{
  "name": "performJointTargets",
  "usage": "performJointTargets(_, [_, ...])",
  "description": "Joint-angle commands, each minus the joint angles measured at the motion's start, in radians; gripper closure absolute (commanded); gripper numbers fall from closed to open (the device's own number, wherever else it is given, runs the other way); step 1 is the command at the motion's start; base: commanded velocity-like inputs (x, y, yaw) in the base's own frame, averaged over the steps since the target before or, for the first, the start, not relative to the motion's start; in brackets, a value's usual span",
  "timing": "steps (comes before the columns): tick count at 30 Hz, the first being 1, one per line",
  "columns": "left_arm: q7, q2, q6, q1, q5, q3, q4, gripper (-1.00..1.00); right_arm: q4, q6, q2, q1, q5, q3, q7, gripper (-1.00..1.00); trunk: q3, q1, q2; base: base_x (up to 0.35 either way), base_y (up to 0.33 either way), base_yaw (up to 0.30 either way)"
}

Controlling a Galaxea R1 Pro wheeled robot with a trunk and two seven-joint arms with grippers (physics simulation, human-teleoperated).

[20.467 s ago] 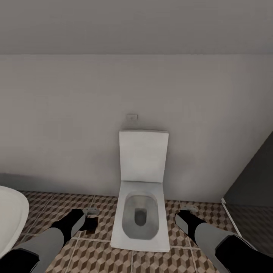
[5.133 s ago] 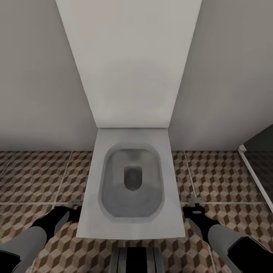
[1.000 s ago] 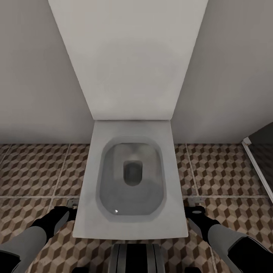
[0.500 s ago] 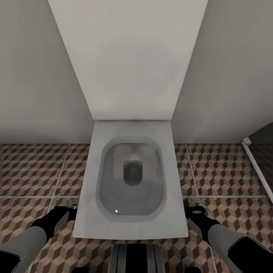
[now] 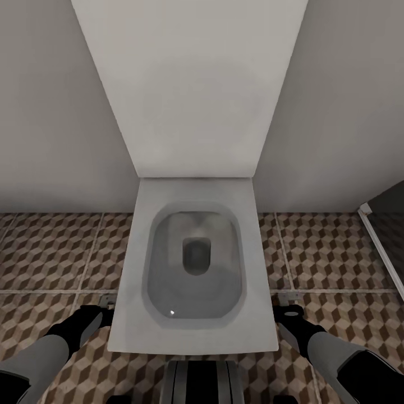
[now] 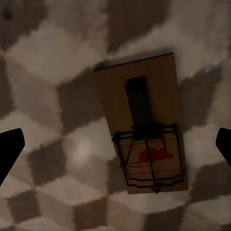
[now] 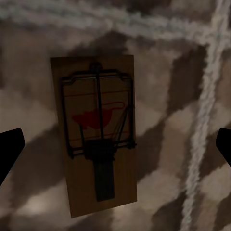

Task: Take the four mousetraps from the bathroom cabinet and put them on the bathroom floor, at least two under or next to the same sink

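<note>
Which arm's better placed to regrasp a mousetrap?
Right, marginally. Both grippers open; the right mousetrap lies square under the right gripper, while the left mousetrap sits skewed under the left gripper.

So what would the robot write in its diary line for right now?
place: facing toilet | left gripper: open above mousetrap on bathroom floor | right gripper: open above second mousetrap

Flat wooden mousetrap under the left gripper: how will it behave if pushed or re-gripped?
The flat wooden mousetrap with wire frame is probably stiff and light. Lying flat on the cube-pattern tiled floor, it should slide rather than roll or tip. Its low profile may make gripping difficult, and the wire could snag on the open left gripper.
</note>
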Motion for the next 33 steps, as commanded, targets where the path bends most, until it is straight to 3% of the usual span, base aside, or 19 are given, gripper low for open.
performJointTargets(1, [0.001,0.001,0.005,0.0,0.008,-0.006,-0.002,-1.0,-0.002,0.001,0.0,0.0,-0.01,0.009,-0.004,-1.0,-0.001,0.0,0.0,0.0,0.0,0.0])
performJointTargets(13, [0.0,0.001,0.005,0.0,0.008,-0.006,-0.002,-1.0,-0.002,0.001,0.0,0.0,-0.01,0.009,-0.004,-1.0,-0.001,0.0,0.0,0.0,0.0,0.0])
performJointTargets(21, [-0.001,0.002,0.005,0.0,0.008,-0.006,-0.002,-1.0,-0.002,0.001,0.0,0.0,-0.01,0.009,-0.004,-1.0,-0.031,0.003,-0.002,0.0,0.0,0.0])
performJointTargets(33, [0.0,0.002,0.005,0.0,0.008,-0.006,-0.004,-1.0,-0.002,0.001,0.0,0.0,-0.01,0.009,-0.004,-1.0,-0.031,0.003,-0.002,0.0,0.0,0.0])
